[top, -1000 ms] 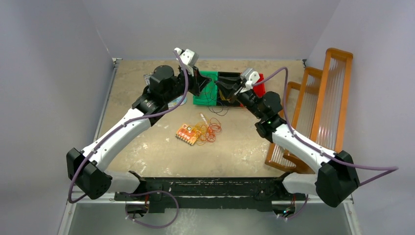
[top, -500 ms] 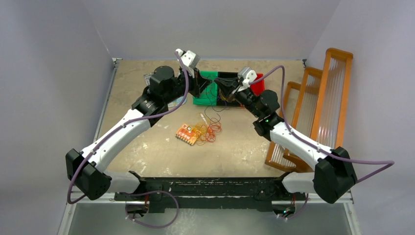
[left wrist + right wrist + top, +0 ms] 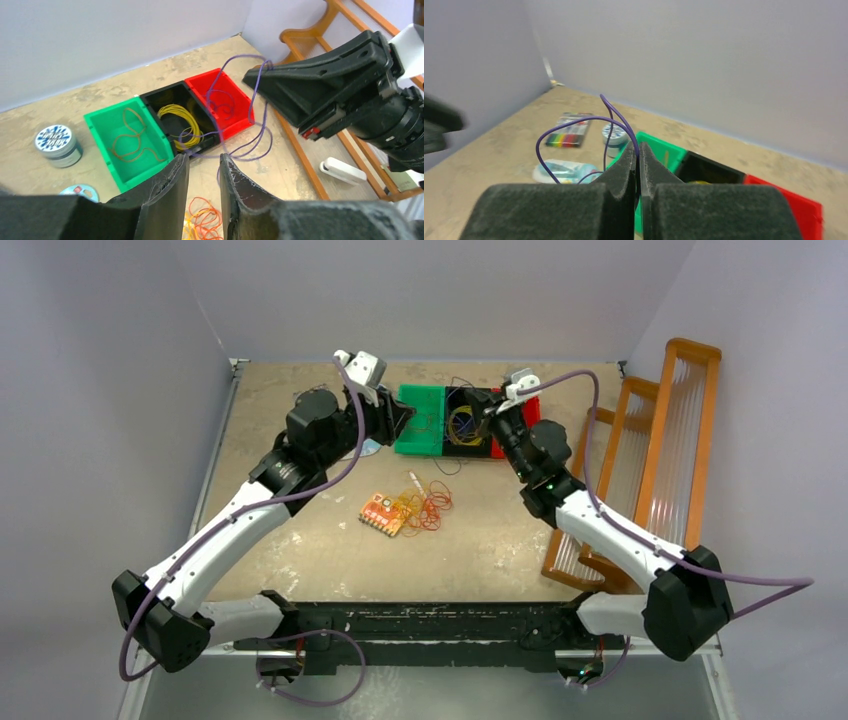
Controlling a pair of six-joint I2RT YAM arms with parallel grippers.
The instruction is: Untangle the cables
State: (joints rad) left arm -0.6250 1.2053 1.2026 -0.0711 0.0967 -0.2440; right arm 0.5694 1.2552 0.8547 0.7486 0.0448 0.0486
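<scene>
- Right gripper (image 3: 638, 152), upper centre of the overhead view: fingers pressed together, clamped on the purple cable (image 3: 574, 120).
- The purple cable loops down from that grip over the black bin (image 3: 202, 75) and the table (image 3: 300, 530) before it.
- Left gripper (image 3: 204, 167): fingers apart, nothing between them.
- Yellow cable (image 3: 182, 120) lies in the black bin (image 3: 165, 89), orange cable (image 3: 130, 145) in the green bin (image 3: 110, 107).
- Loose tangle (image 3: 428, 505) of orange and yellow cables at table centre, touching a small orange board (image 3: 382, 513).
</scene>
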